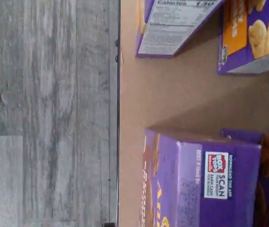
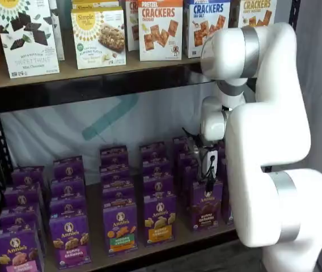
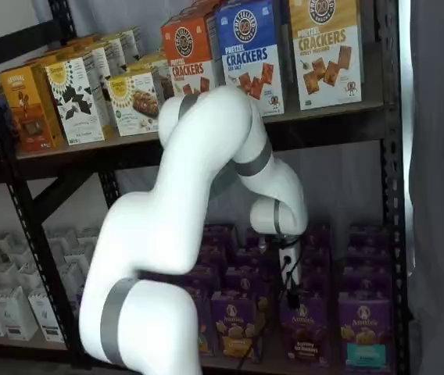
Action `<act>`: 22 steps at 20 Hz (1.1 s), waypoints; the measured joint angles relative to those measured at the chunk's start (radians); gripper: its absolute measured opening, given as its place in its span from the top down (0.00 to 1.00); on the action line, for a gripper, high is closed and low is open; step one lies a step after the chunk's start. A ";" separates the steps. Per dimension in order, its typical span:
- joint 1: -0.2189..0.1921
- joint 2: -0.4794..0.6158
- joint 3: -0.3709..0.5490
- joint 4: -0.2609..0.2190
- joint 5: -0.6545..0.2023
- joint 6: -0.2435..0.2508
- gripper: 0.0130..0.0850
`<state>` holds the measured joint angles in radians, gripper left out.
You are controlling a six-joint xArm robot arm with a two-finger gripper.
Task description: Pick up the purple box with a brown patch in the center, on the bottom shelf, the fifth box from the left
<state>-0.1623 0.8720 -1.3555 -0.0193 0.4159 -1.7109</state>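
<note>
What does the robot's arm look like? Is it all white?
Mostly white. The arm is made of fat, rounded, glossy segments with grey bands at the joints, as both shelf views show. A thin black cable hangs down by the wrist. The fingers look small and dark, too unclear to describe.

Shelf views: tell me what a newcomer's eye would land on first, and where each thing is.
The big white arm fills the foreground in both shelf views, bending down toward the bottom shelf. Behind it, rows of purple boxes cover that shelf, with the brown-patched purple box at the front just below the arm's tip. On the upper shelf stand cracker boxes in orange and blue.
</note>
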 joint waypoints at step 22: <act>-0.017 0.146 -0.148 -0.096 0.020 0.068 0.00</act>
<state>-0.1794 1.0176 -1.5032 -0.1150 0.4358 -1.6427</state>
